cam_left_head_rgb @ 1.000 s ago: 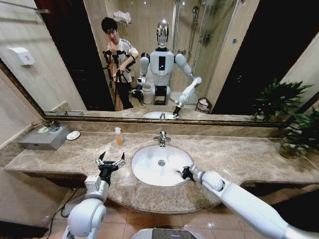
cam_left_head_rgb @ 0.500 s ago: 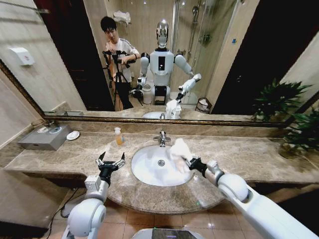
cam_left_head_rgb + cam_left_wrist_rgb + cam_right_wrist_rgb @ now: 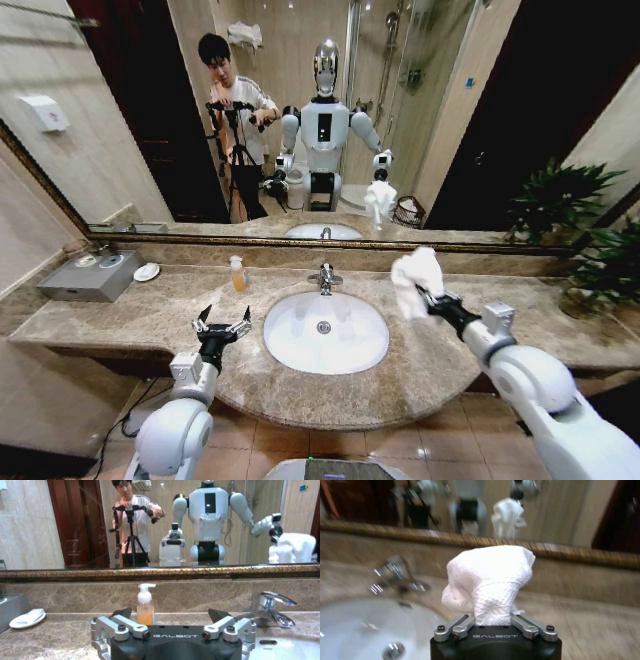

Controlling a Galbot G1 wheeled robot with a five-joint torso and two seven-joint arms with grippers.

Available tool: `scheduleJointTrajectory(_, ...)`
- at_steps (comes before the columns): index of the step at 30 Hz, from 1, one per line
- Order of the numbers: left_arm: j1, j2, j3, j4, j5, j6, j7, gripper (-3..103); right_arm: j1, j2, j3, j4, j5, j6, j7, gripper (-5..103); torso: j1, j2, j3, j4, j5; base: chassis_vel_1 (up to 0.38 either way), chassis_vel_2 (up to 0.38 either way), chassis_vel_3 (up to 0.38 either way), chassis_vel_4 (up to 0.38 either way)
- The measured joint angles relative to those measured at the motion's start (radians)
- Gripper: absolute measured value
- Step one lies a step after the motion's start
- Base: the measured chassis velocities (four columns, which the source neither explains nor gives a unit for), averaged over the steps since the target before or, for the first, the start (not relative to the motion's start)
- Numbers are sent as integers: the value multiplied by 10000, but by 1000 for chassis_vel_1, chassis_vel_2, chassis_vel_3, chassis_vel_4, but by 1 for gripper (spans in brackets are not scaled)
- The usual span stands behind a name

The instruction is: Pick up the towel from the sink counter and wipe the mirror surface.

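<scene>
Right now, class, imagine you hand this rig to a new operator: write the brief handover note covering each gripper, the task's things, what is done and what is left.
Right gripper: shut on the towel, held in the air over the sink counter, right of the basin and short of the mirror.
Left gripper: open, holding nothing, hovering over the counter left of the basin, facing the soap bottle.
Done: towel is off the counter.
Left: set the towel down on the counter; no contact with the mirror yet.
</scene>
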State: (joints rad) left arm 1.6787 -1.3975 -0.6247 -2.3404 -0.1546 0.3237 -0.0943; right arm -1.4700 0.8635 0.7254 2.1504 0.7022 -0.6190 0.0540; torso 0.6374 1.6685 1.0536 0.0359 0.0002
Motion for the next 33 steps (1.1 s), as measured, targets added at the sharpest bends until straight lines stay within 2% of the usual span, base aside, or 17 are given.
scheduleJointTrajectory(6,0,0,1,0,0,0,0,100,327,69,-380,-1230,-154,-370,-48,8,1,0,1,1,0,0,0,0,0)
scheduleJointTrajectory(12,0,0,1,0,0,0,0,100,689,183,-652,-1883,457,-1080,-282,8,1,-1,1,0,-5,0,0,0,0)
scheduleJointTrajectory(20,0,0,1,0,0,0,0,100,1222,32,-999,-2524,603,-1164,-319,10,1,-1,1,1,-3,0,0,0,0)
scheduleJointTrajectory(24,0,-1,1,0,0,0,0,100,1369,-5,-1051,-2702,838,-1161,-434,19,1,-1,1,0,-3,0,0,0,0)
scheduleJointTrajectory(27,0,0,1,0,0,0,0,100,1384,95,-1046,-2746,935,-1021,-598,33,1,-1,1,-1,-1,0,0,0,0)
scheduleJointTrajectory(30,0,0,0,0,0,0,0,100,1331,110,-1057,-2741,944,-880,-602,37,0,-1,0,0,-3,0,0,0,0)
scheduleJointTrajectory(32,0,-1,1,0,0,0,0,100,1277,100,-1071,-2714,929,-797,-608,48,1,-1,1,-1,-2,0,0,0,0)
scheduleJointTrajectory(33,0,-1,1,0,0,0,0,100,1277,100,-1071,-2714,929,-797,-608,48,1,-1,1,-1,-2,0,0,0,0)
